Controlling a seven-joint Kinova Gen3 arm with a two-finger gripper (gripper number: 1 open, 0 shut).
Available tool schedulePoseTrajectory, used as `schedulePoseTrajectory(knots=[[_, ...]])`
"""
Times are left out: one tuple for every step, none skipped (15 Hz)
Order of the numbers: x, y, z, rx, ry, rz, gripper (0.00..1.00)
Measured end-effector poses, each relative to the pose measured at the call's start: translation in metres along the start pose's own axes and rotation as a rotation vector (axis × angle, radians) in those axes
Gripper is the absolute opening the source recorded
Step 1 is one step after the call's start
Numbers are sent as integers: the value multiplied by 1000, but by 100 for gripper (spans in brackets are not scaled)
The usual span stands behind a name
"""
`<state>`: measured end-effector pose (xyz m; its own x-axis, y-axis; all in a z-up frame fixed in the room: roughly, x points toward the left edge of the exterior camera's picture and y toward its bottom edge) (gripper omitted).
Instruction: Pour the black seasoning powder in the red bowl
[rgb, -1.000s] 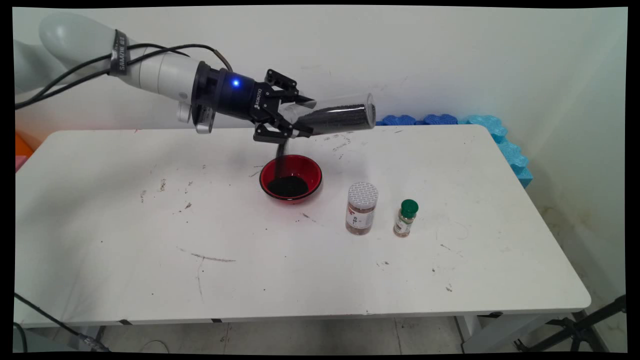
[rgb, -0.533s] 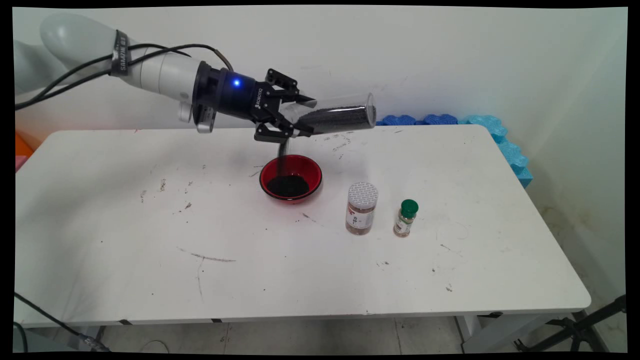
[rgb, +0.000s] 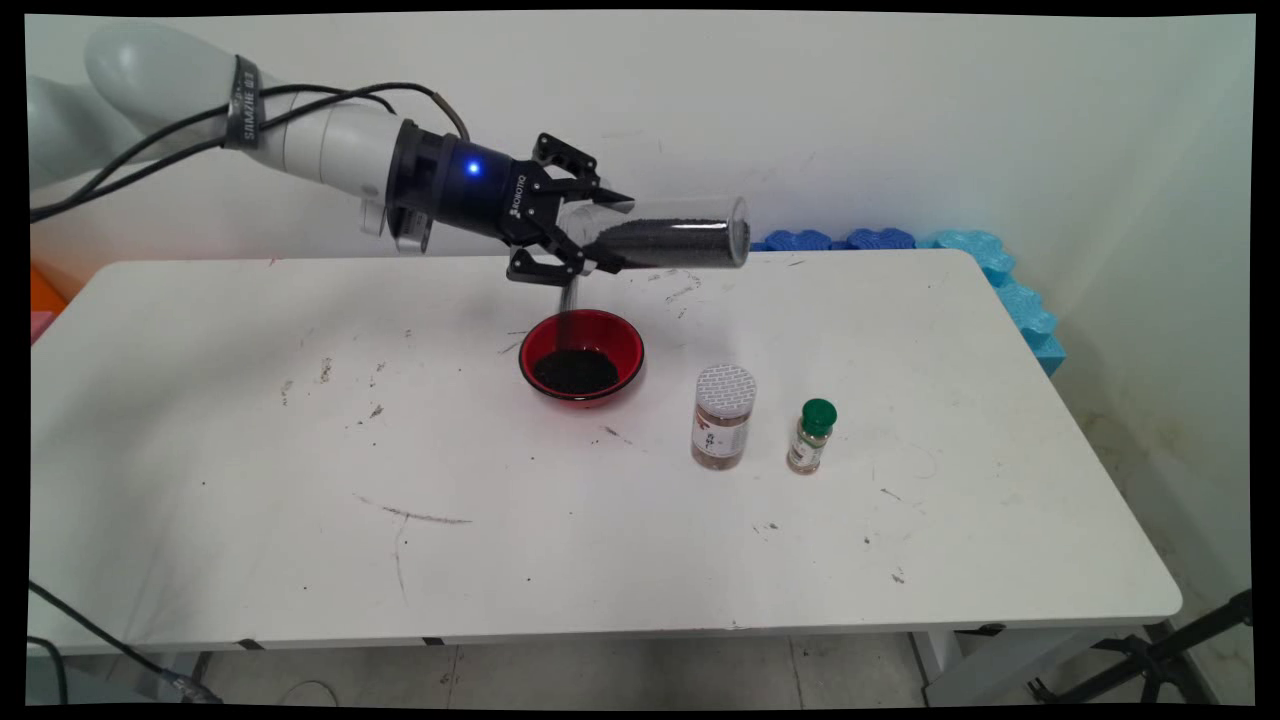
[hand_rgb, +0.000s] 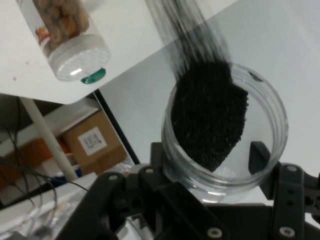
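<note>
The gripper (rgb: 597, 235) has its jaws clamped on a clear jar (rgb: 668, 241) lying sideways — black grains stream into the red bowl (rgb: 581, 355) directly below on the desk (rgb: 250, 450).

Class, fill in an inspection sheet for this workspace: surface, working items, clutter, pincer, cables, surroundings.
Surface: white table, scuffed and speckled.
Working items: clear plastic jar of black grains held on its side, pouring a stream into the red bowl below.
Clutter: white-lidded jar and green-capped spice bottle, upright, right of the bowl.
Pincer: shut on the jar.
Cables: black cables along the arm.
Surroundings: blue foam pieces by the wall.
</note>
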<state>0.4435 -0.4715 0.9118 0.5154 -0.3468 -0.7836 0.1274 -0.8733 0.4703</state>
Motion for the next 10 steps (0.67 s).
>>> schedulePoseTrajectory(knots=[[0, 1, 0, 4, 1, 33, 0], [0, 2, 0, 8, 3, 66, 0], [0, 2, 0, 11, 3, 92, 0], [0, 3, 0, 15, 4, 121, 0], [0, 3, 0, 18, 5, 148, 0], [0, 4, 0, 21, 5, 172, 0], [0, 4, 0, 24, 6, 188, 0], [0, 5, 0, 27, 6, 212, 0], [0, 5, 0, 29, 5, 227, 0], [0, 5, 0, 33, 5, 251, 0]])
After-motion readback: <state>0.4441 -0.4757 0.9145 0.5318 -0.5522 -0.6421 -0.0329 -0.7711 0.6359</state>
